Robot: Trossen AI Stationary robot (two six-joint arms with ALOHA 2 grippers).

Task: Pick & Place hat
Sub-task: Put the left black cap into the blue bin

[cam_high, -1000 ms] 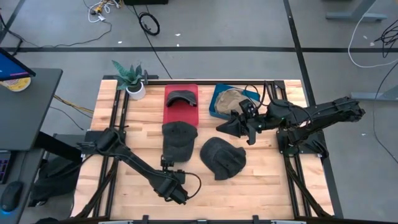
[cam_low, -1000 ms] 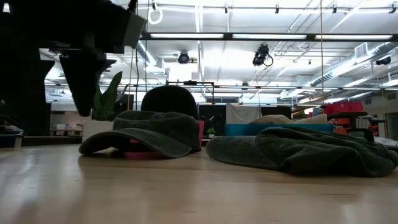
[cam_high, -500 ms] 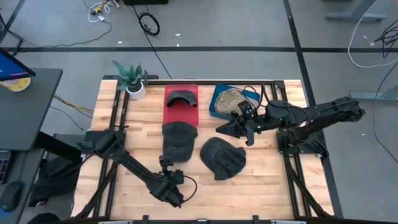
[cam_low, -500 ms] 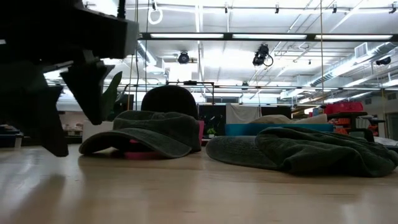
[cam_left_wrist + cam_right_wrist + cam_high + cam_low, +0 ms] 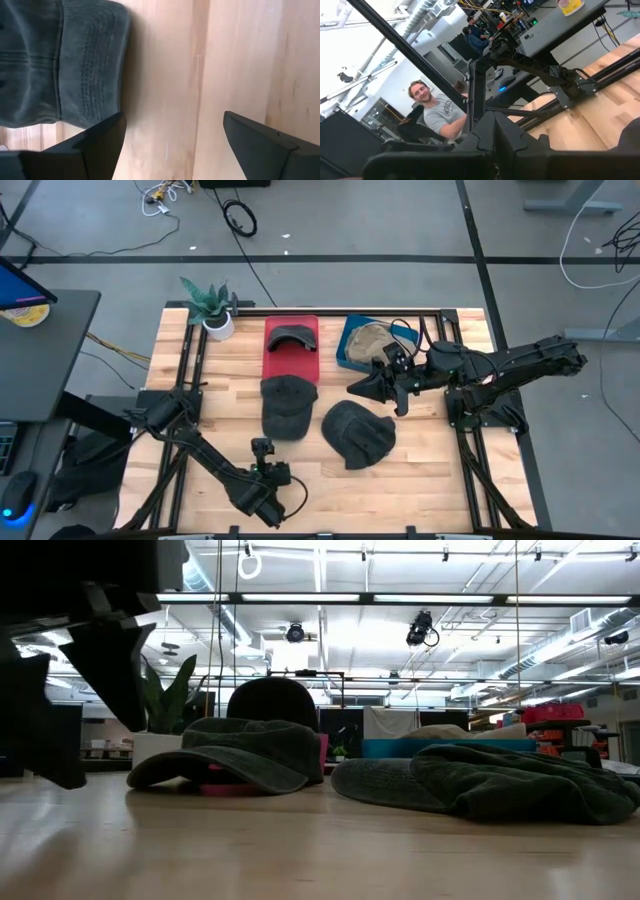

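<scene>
While splayed wide, left end effector (image 5: 262, 446) hovers just beside hat (image 5: 287, 405).

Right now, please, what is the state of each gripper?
Left gripper: open, holding nothing, just short of the dark cap.
Right gripper: shut, holding nothing, above the table.

Light butcher-block wood counter (image 5: 420, 455) in a black metal frame, on grey concrete floor (image 5: 380, 220) with dark seams. Loose black cable coil (image 5: 240, 218) on floor. Dark side desk (image 5: 50, 350) beside counter. Small potted green plant (image 5: 210, 308) at counter corner. Low view: open ceiling, long fluorescent strip lights (image 5: 420, 598), ducts. Seated person in grey shirt (image 5: 437, 112) beyond.
</scene>
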